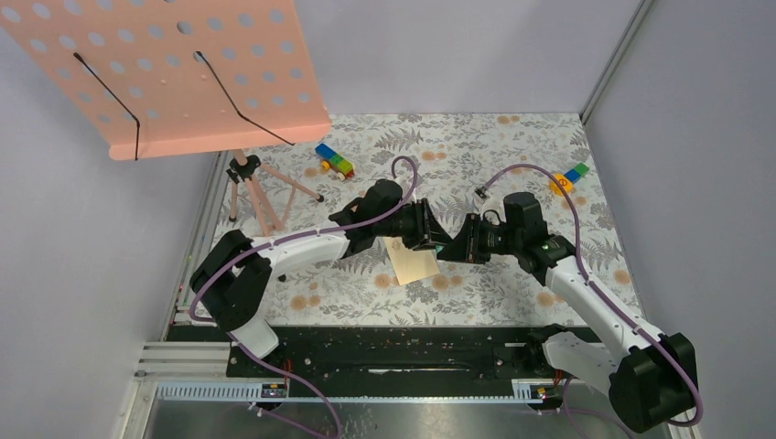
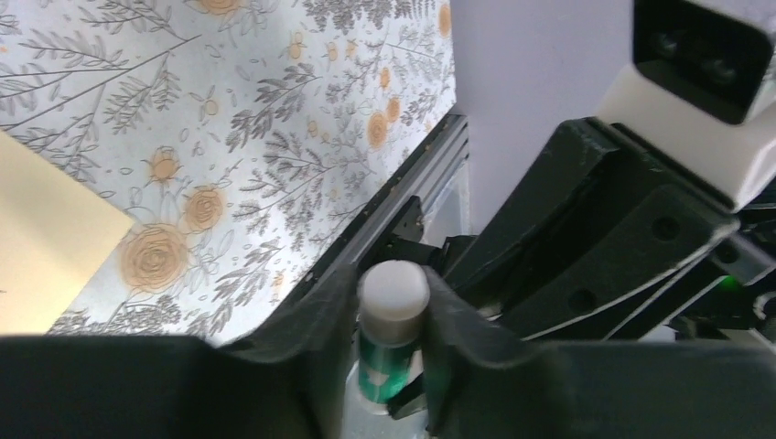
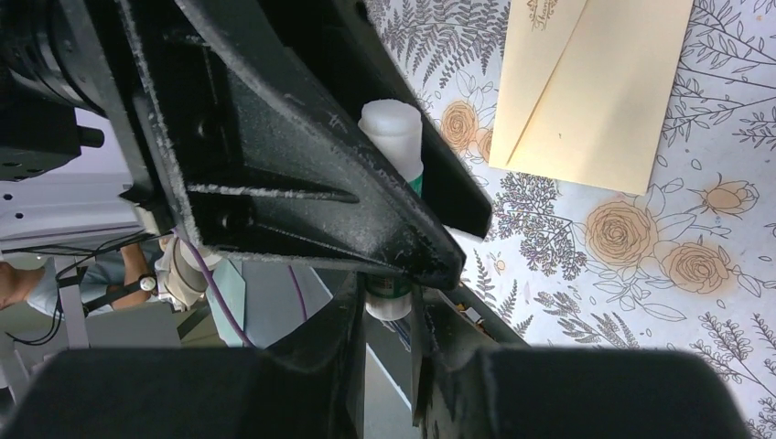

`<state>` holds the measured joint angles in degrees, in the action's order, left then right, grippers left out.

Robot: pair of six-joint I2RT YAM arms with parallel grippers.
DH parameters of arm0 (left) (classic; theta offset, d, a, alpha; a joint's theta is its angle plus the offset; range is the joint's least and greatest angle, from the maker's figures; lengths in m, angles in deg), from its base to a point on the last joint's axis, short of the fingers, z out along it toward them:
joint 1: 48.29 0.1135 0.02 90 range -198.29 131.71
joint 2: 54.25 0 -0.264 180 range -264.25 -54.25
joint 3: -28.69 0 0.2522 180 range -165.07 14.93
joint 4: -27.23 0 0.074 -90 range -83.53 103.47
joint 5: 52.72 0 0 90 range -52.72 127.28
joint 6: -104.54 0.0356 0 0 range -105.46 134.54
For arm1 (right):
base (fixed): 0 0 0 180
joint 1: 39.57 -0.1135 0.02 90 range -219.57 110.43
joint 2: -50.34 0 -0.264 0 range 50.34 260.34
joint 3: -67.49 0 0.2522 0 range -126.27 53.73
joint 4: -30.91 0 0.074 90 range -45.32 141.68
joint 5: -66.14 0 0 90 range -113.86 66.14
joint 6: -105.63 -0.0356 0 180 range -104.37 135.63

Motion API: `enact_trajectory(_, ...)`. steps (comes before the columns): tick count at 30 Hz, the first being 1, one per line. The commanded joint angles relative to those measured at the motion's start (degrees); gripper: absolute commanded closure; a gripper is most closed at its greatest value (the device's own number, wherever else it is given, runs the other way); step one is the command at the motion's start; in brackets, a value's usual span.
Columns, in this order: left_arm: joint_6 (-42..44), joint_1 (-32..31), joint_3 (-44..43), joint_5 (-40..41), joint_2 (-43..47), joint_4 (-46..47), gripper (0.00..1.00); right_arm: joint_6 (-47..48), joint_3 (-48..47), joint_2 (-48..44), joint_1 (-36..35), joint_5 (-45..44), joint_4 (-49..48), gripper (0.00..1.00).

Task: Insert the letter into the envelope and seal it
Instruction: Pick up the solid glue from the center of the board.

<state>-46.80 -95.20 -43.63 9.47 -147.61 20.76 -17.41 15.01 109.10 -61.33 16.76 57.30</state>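
The tan envelope [image 1: 414, 261] lies flat on the flowered table, just below where my two grippers meet; its flap seam shows in the right wrist view [image 3: 595, 91]. A corner of the envelope [image 2: 46, 247] also shows in the left wrist view. No separate letter is in view. A green glue stick with a white cap [image 2: 393, 293] hangs between the grippers above the table. My left gripper [image 2: 393, 283] has its fingers pressed on both sides of the cap end. My right gripper [image 3: 386, 297] is shut on the stick's base [image 3: 389, 306]. The cap [image 3: 392, 133] pokes out past the left finger.
An orange perforated board [image 1: 174, 73] on a wooden tripod [image 1: 261, 192] stands at the back left. Toy bricks lie at the back [image 1: 335, 161] and the back right [image 1: 567, 178]. A black rail [image 1: 393, 352] runs along the near edge.
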Motion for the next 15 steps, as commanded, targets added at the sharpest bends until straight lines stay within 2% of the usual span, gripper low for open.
enact_trajectory(1,-0.06,-0.19,-2.37,0.01,-0.84,3.37,0.79,-0.17,-3.07,-1.28,-0.5,2.83,-2.88,1.0)
enact_trajectory(4,-0.42,-0.12,-2.04,-0.28,-0.35,3.58,1.0,-0.34,-3.19,-1.36,-0.55,1.63,-2.68,1.0)
enact_trajectory(8,-0.71,-0.05,-2.25,-0.9,0.58,3.4,0.99,-1.06,-3.0,-1.76,-0.57,-0.26,-2.81,1.0)
enact_trajectory(11,-0.78,-0.06,-2.82,-1.1,1.0,2.72,0.63,-1.73,-2.5,-2.41,-0.57,-1.83,-3.39,1.0)
enact_trajectory(13,-0.96,0.0,-2.8,-1.08,1.38,2.58,0.53,-2.06,-2.33,-2.9,-0.54,-3.04,-3.47,1.0)
enact_trajectory(15,-1.14,0.0,-2.59,-0.81,1.89,2.7,0.52,-2.47,-1.98,-3.59,-0.57,-4.16,-3.57,1.0)
